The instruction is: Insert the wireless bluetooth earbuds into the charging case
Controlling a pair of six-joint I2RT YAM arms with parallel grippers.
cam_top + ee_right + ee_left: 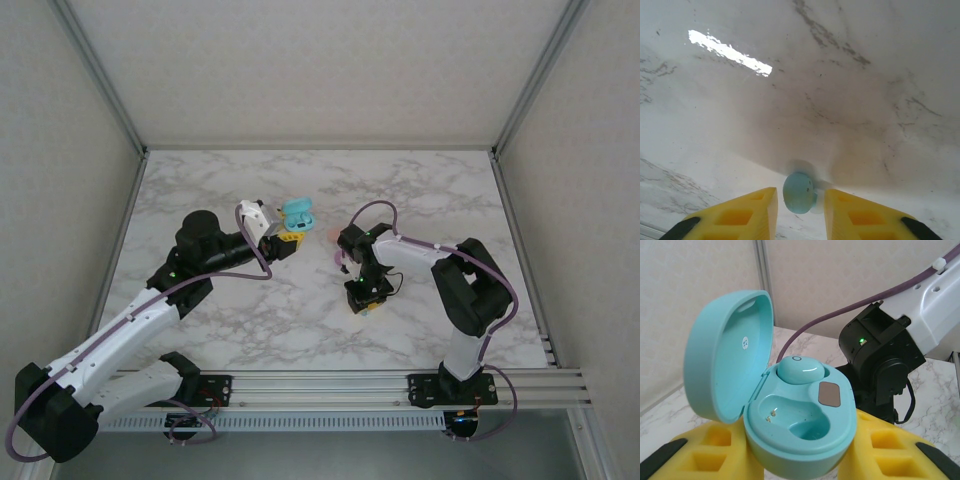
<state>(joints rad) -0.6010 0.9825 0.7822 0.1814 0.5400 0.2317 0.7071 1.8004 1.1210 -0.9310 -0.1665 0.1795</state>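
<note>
The left gripper is clenched on the charging case. Its 2 yellow fingers, blocky and moulded with square recesses, press the smooth teal shell from either side and hold it off the table. The case is a glossy oval of hard plastic, and its domed lid is hinged up and back, showing a matt hollow inside with a small white mark. 1 teal earbud, a rounded pebble shape with a faint ring on top, sits in the far well. The near well is a kidney-shaped hollow with 2 tiny gold contacts, and a rounded grey rectangle lies flush beside it. In the top view this gripper holds the case up near the table's middle. The right gripper points down at the white, grey-veined marble table. Its jaws are slightly parted around a second teal earbud, a smooth speckled bead resting on the surface, with a slim gap on each side. From above, the right gripper stands well apart from the case.
</note>
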